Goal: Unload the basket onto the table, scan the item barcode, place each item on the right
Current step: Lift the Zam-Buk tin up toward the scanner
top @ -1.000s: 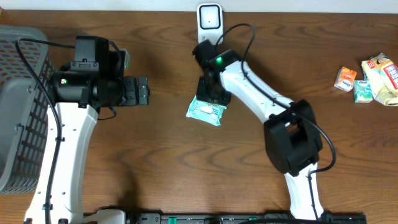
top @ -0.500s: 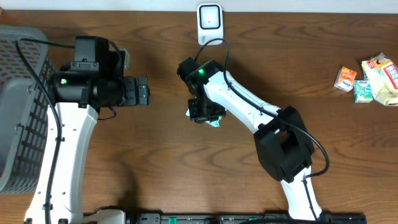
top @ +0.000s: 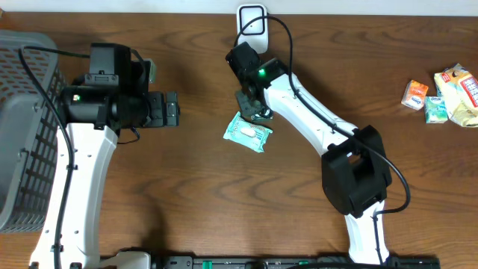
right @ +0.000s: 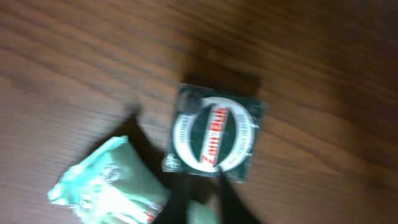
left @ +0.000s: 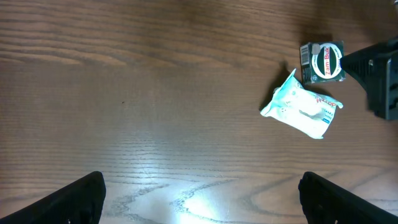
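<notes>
Overhead view of a dark wooden table [top: 187, 194] with two white robot arms. The right gripper [top: 249, 104] sits in the upper centre of the frame, just below a white scanner [top: 252, 21] standing at the top edge. The left gripper [top: 170, 110] is well apart at centre left with its fingers spread wide and nothing between them, so the right arm is clearly the nearer one. A grey basket [top: 22, 112] fills the left edge.

In the right wrist view, the green box [right: 214, 135], which I take to be the item to scan, lies in the middle of the frame, directly ahead of the fingertips. The two dark fingers are pressed together and meet at the box's lower edge. They do not nip that edge. The box is nearly square, with no marked long axis, and is slightly turned in the frame.

It is dark green, with a white ring and red lettering on its top face. In the left wrist view the green box [left: 322, 62] is at upper right, with a pale striped patch, probably the barcode, on its left side face. A pale mint tissue pack [left: 303, 109] lies just below and left of it, close beside it and angled.
</notes>
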Motion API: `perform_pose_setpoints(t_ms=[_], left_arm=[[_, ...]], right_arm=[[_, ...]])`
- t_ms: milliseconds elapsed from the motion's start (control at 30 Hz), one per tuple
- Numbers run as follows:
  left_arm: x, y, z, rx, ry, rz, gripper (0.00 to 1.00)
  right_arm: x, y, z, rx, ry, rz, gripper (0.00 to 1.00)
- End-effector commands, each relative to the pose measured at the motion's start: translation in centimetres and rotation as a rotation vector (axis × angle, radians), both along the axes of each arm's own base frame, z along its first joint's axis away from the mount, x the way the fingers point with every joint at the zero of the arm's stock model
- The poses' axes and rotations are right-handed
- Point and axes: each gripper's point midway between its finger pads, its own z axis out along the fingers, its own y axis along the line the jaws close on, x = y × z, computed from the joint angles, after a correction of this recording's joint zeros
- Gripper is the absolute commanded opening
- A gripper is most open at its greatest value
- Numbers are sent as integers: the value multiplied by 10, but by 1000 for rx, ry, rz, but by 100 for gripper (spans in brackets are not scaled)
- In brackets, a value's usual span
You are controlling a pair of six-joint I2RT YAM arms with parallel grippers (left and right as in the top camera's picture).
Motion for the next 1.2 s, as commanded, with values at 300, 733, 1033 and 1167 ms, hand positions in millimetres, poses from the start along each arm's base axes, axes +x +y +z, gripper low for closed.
perform_pose_setpoints(t_ms=[300, 733, 1033, 1167], left_arm=[[-2, 1, -3, 10, 11, -1, 98], [-2, 1, -3, 10, 11, -1, 98], [-2, 1, -3, 10, 11, -1, 97], [-2, 1, -3, 10, 11, -1, 98]], right_arm=[[-67, 14, -53, 96, 246, 136, 1], [-56, 22, 13, 121, 105, 127, 34], [-12, -1, 13, 197, 20, -170, 69], [-1, -7, -1, 139, -13, -154, 67]])
